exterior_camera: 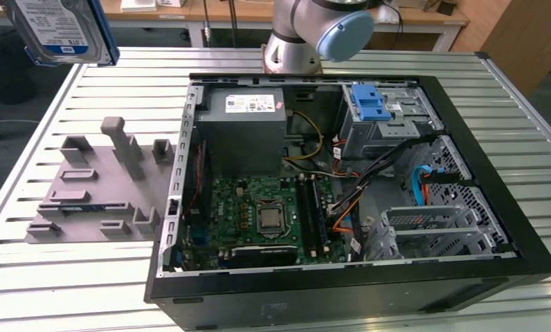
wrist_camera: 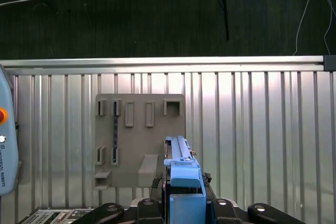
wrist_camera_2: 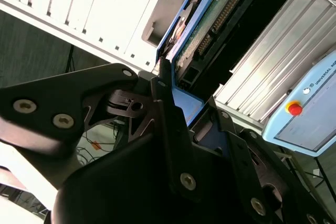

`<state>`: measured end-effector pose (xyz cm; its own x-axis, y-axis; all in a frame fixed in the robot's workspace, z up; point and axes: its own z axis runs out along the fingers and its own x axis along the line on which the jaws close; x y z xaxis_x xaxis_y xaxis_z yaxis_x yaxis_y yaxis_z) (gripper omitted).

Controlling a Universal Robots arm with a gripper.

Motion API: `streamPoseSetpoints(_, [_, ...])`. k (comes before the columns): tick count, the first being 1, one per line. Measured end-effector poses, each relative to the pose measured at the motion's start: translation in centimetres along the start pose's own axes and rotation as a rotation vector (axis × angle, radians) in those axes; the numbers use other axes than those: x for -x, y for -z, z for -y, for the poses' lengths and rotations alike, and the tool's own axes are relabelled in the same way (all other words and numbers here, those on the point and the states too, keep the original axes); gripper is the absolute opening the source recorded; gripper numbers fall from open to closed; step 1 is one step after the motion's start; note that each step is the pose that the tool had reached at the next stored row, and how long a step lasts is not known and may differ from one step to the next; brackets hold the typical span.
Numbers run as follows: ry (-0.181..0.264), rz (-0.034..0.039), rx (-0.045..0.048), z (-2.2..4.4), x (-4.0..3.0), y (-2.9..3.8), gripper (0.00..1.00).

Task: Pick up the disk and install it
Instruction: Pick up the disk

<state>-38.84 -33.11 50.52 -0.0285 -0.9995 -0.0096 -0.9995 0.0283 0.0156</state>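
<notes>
**Disk aloft in the claw**

We see the claw (wrist_camera_2: 191,92) clamped on the disk (exterior_camera: 56,31) by its blue carrier, high above the counter (exterior_camera: 91,277) and grey fixture (exterior_camera: 91,200), toward the exterior view's left of the open computer case (exterior_camera: 349,297)

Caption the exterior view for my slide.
Disk held aloft, upper left, above the grey fixture beside the open computer case.

The disk (exterior_camera: 59,31), a flat silver drive with a blue-and-white label framed by a blue plastic carrier, is held aloft at the exterior view's upper left, above the counter (exterior_camera: 91,277). It is clamped in the pincer (wrist_camera_2: 191,95), its green circuit board exposed.
</notes>
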Motion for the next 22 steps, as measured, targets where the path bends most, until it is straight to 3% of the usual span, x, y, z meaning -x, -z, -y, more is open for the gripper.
streamPoseSetpoints(16, [0.0, 0.0, 0.0, 1.75, 0.04, 0.03, 0.36])
streamPoseSetpoints(22, [0.0, 0.0, 0.0, 2.06, -0.45, 0.03, 0.36])
